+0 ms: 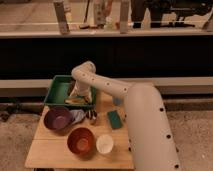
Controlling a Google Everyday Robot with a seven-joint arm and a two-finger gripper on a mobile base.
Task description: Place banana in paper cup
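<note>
The white, round-jointed arm (145, 125) rises from the lower right and runs up and left over the light wooden surface (50, 152). It bends at an elbow above the green plastic tray (56, 90), then drops steeply into it. Its tool (77, 95) sits low inside the tray, just above the pale yellow, slightly curved banana (75, 101), which lies by the tray's front wall. I cannot tell whether the tool is wide, narrow or gripping. The white paper cup (104, 143) stands well apart from the tray, near the surface's front edge, just beside a round orange-red bowl (81, 140). A round purple bowl (57, 119) sits in front of the tray. A green rectangular sponge (115, 119) lies beside the arm.
</note>
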